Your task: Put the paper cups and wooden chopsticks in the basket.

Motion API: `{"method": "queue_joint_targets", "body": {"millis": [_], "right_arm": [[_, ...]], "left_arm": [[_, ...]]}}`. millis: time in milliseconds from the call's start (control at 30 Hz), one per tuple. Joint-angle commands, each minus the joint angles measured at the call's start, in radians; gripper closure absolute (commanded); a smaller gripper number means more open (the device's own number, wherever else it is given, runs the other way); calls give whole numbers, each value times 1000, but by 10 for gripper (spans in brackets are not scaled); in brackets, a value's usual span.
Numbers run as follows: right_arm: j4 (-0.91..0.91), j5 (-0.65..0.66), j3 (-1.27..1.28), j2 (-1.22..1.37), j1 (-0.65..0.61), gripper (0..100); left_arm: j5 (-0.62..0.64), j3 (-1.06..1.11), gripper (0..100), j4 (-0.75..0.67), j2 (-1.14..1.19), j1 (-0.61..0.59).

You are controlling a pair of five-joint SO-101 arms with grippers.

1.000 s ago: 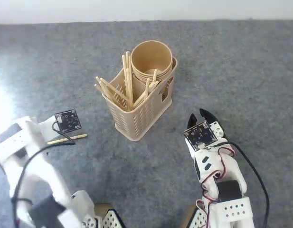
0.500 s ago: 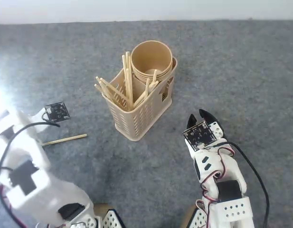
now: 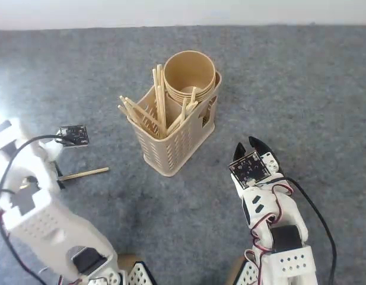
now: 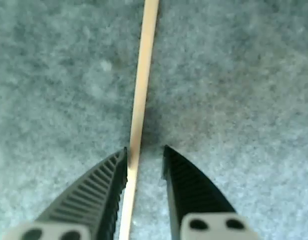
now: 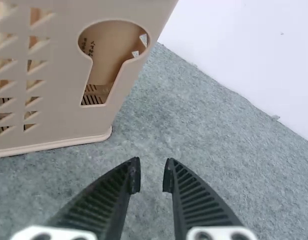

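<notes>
Left gripper [image 4: 145, 150] swung down over chopstick [image 4: 144, 75], jaws slightly apart

Shot from one fixed high camera and two wrist cameras held close to the table.

High view: looks steeply down from over the near edge of the table [image 3: 301, 83] toward its far edge and the white wall [image 3: 183, 12], far enough off to take in the whole basket [image 3: 177, 145] at mid-table. Left wrist view: points almost straight down past the left arm's fingers [image 4: 94, 200], very close to the table, onto one chopstick [image 4: 140, 90], the same stick seen toward the left edge from the high view. Right wrist view: sits low, faces nearly level past the right arm's fingers [image 5: 111, 192] toward the basket's lower side and the white wall, both shared with the high view.
</notes>
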Motion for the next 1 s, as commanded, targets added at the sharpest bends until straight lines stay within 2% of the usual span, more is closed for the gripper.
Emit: {"method": "queue_joint_targets", "body": {"millis": [0, 133, 267, 367, 467, 567, 633, 800, 967], "right_arm": [[4, 12, 17, 1, -7, 912], [4, 12, 17, 1, -7, 912], [4, 12, 17, 1, -7, 912], [4, 12, 17, 1, -7, 912], [2, 12, 17, 1, -7, 912], [2, 12, 17, 1, -7, 912], [1, 12, 17, 1, -7, 912], [1, 12, 17, -1, -7, 912], [1, 12, 17, -1, -7, 912]], "left_arm": [[34, -133, 910, 3, 78, 6], [114, -173, 908, -31, 132, 6], [110, -171, 875, -28, 144, 6], [109, -170, 896, -15, 144, 11], [26, -188, 997, 95, 132, 14], [-8, -262, 988, 262, 83, 12], [3, -315, 988, 321, 21, 12], [80, -325, 988, 313, -292, 25], [201, -280, 988, 310, -618, 130]]}}
